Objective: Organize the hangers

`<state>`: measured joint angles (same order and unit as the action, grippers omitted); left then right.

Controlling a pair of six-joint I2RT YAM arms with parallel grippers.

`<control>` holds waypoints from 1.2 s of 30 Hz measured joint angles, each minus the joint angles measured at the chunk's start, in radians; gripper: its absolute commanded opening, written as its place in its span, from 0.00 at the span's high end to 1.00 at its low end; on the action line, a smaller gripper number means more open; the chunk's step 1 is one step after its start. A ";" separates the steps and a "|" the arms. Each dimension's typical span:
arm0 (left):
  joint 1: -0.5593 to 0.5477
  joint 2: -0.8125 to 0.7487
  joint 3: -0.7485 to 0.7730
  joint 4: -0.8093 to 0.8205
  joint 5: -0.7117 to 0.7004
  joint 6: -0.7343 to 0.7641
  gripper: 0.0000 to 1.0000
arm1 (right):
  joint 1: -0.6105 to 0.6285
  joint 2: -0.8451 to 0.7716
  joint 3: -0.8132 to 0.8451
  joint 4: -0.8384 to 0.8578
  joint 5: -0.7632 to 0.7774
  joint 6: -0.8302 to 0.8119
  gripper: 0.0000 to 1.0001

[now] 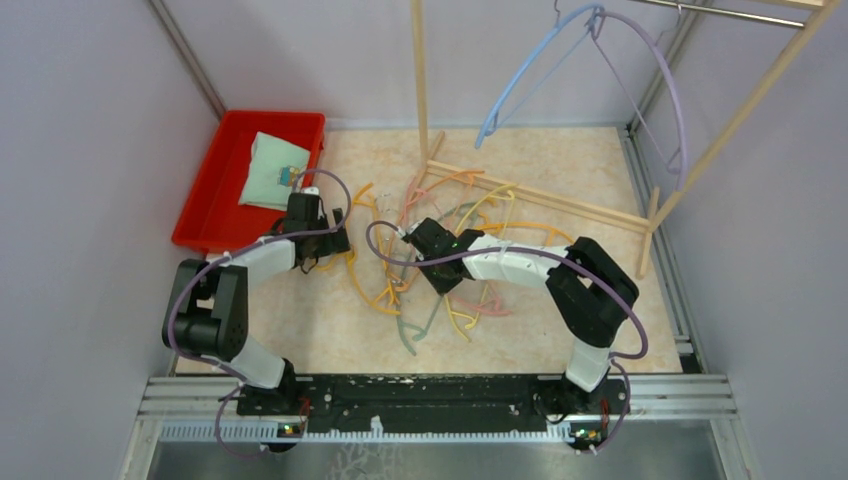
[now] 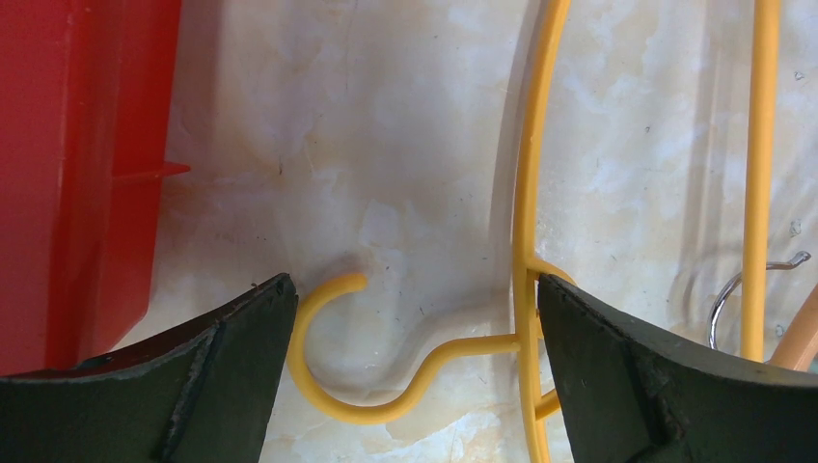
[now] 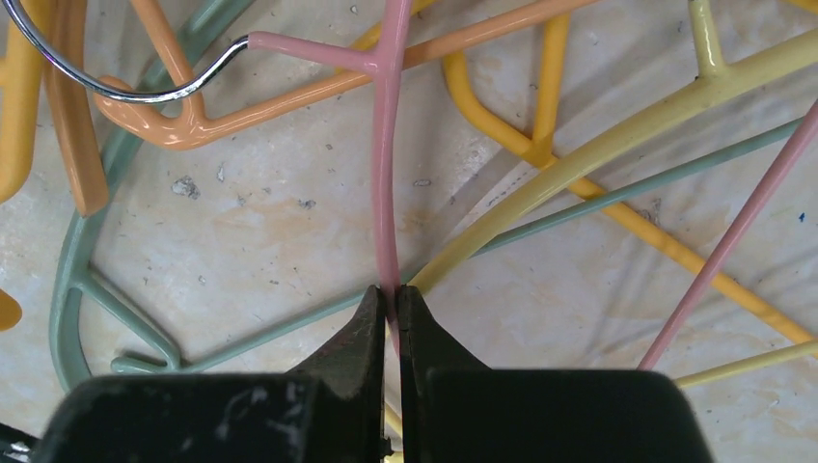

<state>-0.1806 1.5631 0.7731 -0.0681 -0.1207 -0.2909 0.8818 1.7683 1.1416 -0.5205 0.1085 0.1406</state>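
Several hangers (image 1: pixel 440 262), orange, yellow, green and pink, lie tangled in the middle of the table. A blue hanger (image 1: pixel 528 72) and a lavender hanger (image 1: pixel 668 90) hang from the rack bar (image 1: pixel 730 12). My right gripper (image 3: pixel 393 299) is down in the pile and shut on the thin pink hanger (image 3: pixel 388 183), whose metal hook (image 3: pixel 106 85) curls at the upper left. My left gripper (image 2: pixel 415 318) is open, its fingers (image 2: pixel 222 371) on either side of a yellow hanger's plastic hook (image 2: pixel 376 405). In the top view it is the left gripper (image 1: pixel 335 240) by the pile's left edge.
A red bin (image 1: pixel 215 190) holding a folded pale cloth (image 1: pixel 272 170) stands at the back left, close beside the left gripper; its wall shows as the red bin (image 2: pixel 68 174). The wooden rack's poles (image 1: pixel 420 80) and base rail (image 1: pixel 540 195) stand behind the pile.
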 measured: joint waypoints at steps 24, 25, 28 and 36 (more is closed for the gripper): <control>0.000 -0.011 -0.003 0.003 -0.023 0.008 0.00 | 0.039 -0.042 -0.042 0.040 0.100 0.068 1.00; 0.000 -0.018 -0.003 0.002 -0.027 0.008 0.00 | 0.037 -0.052 -0.042 0.034 0.093 0.064 1.00; 0.000 -0.039 0.001 -0.006 -0.037 0.008 0.00 | 0.020 -0.085 -0.028 -0.004 0.064 0.058 1.00; 0.000 -0.159 0.039 -0.045 -0.070 0.026 0.00 | -0.100 -0.235 0.163 -0.066 -0.151 0.140 1.00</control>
<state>-0.1802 1.4036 0.8124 -0.1131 -0.1905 -0.2653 0.7815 1.5330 1.3048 -0.5869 -0.0425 0.2802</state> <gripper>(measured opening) 0.997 0.021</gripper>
